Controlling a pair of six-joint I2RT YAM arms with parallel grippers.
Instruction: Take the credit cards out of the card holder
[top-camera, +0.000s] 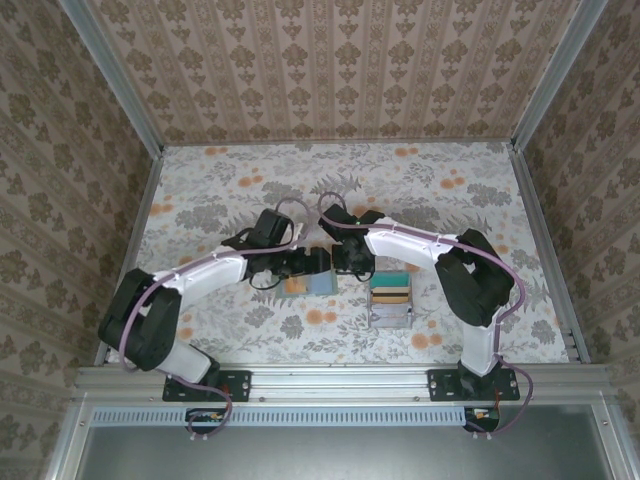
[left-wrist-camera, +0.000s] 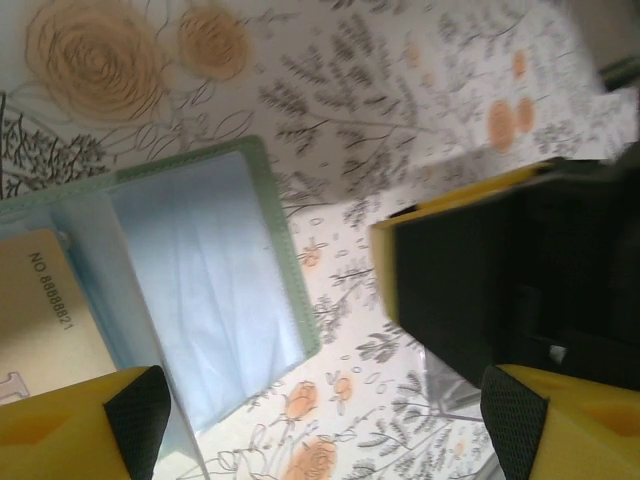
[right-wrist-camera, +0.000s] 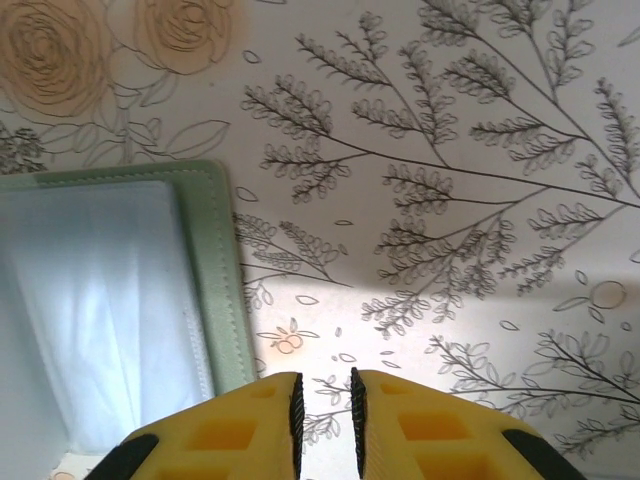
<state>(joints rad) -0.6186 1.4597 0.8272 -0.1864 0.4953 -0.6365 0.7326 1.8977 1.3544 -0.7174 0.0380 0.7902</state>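
The card holder (left-wrist-camera: 210, 290) lies open and flat on the table (right-wrist-camera: 450, 200), blue-grey inner panel facing up inside its green stitched border, right between my two hands. A tan card (left-wrist-camera: 45, 305) printed with a number sits in the half under my left hand's outer finger. My left gripper (left-wrist-camera: 325, 430) hangs over the holder with its jaws spread wide and nothing between them. One black pad (left-wrist-camera: 138, 415) stands over the holder's near edge, and I cannot tell whether it touches. The other pad is well off the holder, over bare floral cloth. My right gripper (right-wrist-camera: 325, 405) has its yellow fingers drawn almost together, only a thin slit between them, and it pinches nothing. The holder's stitched edge lies just beside those fingertips, to their left in the wrist view, not in the slit. Whether the tips touch the table I cannot tell. From above, both hands meet nose to nose at the holder's far edge. Further out, past my right hand on its outer side, a grey tray (top-camera: 392, 315) stands with teal and tan contents, apart from the holder.
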